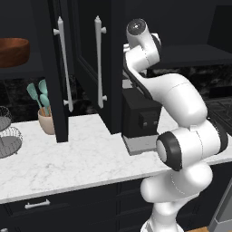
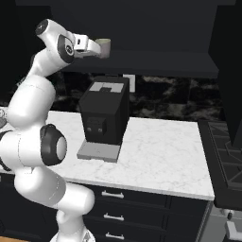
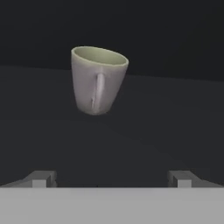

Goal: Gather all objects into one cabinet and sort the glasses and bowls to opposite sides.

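So, far off to the left of the gripper (image 2: pixel 100 48), the wooden bowl (image 1: pixel 13 50) sits on a shelf of the open black cabinet (image 1: pixel 58 81), behind the door with the long white bar handle (image 1: pixel 63 63); below it, on the marble counter (image 1: pixel 81 158), stands the pot of teal utensils (image 1: pixel 45 118), which is no part of the job. Moving right, the coffee machine (image 2: pixel 104 118) stands on the counter almost under the hand.

The gripper is raised to the dark shelf (image 2: pixel 156 64) above that machine, its jaws spread as wide as they go and holding nothing. Straight ahead of it, and a little left of the midline between the fingertips (image 3: pixel 41 178) in the hand view, is a mug (image 3: pixel 97 79).

The step in hand looks like reaching for this mug. To do it well, I would shift slightly left so the mug sits centred between the fingers, advance level with the shelf, and close across the body rather than on the handle.

The mug is plain pale grey-beige with a greenish inner rim, tapering towards its base, its handle facing the camera. It appears tilted, though the camera's own roll may explain that.
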